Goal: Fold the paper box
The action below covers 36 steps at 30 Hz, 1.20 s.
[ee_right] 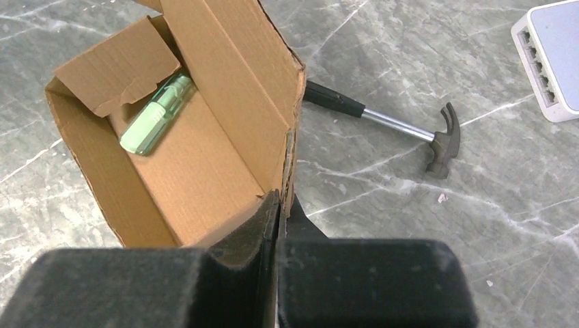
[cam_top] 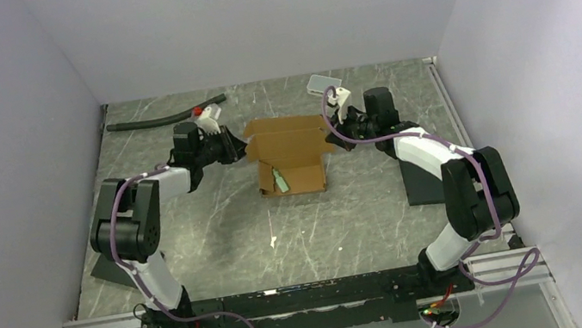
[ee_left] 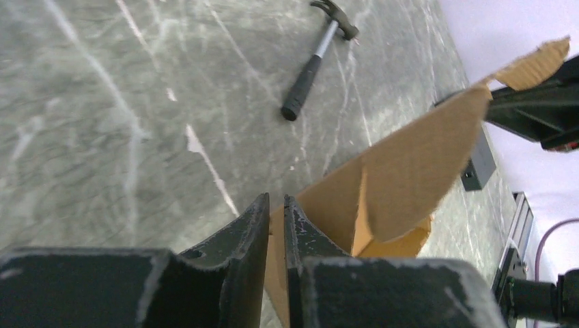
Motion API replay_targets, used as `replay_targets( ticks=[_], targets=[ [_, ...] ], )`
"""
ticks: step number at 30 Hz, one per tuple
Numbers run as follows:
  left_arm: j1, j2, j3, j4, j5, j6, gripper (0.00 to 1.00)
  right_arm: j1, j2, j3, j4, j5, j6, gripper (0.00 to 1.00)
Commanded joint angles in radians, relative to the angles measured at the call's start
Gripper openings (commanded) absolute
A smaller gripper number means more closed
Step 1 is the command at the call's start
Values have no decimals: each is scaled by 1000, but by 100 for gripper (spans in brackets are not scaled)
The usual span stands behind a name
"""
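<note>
The paper box (cam_top: 290, 151) is a brown cardboard carton lying open in the middle of the table. Its flaps stand up, and a green pen-like thing (ee_right: 156, 115) lies inside it. My left gripper (ee_left: 276, 199) is at the box's left side, shut on nothing, with the cardboard just beyond its fingertips. My right gripper (ee_right: 281, 198) is at the right side, shut on the corrugated edge of the box wall (ee_right: 239, 102). In the top view both grippers, left (cam_top: 240, 147) and right (cam_top: 334, 136), meet the box from opposite sides.
A hammer (ee_right: 396, 123) lies on the table just behind the box. A white-grey tray (cam_top: 326, 82) sits at the back, and a black hose (cam_top: 163, 118) at the back left. A black slab (cam_top: 423, 183) lies by the right arm. Grey walls close in three sides.
</note>
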Motion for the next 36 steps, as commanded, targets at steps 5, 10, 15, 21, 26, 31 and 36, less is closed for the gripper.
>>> replay_targets(
  ticks=[5,10,15,21,26,31,36],
  targets=[
    [-67,-19,35,8,47,112,19,14,-38,23,5,-38,-26,0],
    [-71,-55,-14,24,31,118,25,14,-42,31,-16,-39,-58,0],
    [-71,-42,-21,49,44,124,27,17,-43,36,-54,-90,-89,0],
    [-89,-54,-38,75,44,140,28,57,-82,12,-5,-4,-21,0],
    [-93,-59,-68,117,47,136,29,92,-95,1,0,122,-51,0],
    [-94,-52,-76,161,78,123,29,105,-95,19,7,245,-178,0],
    [-94,-90,-104,188,74,108,30,102,-84,-15,35,260,-357,0]
  ],
)
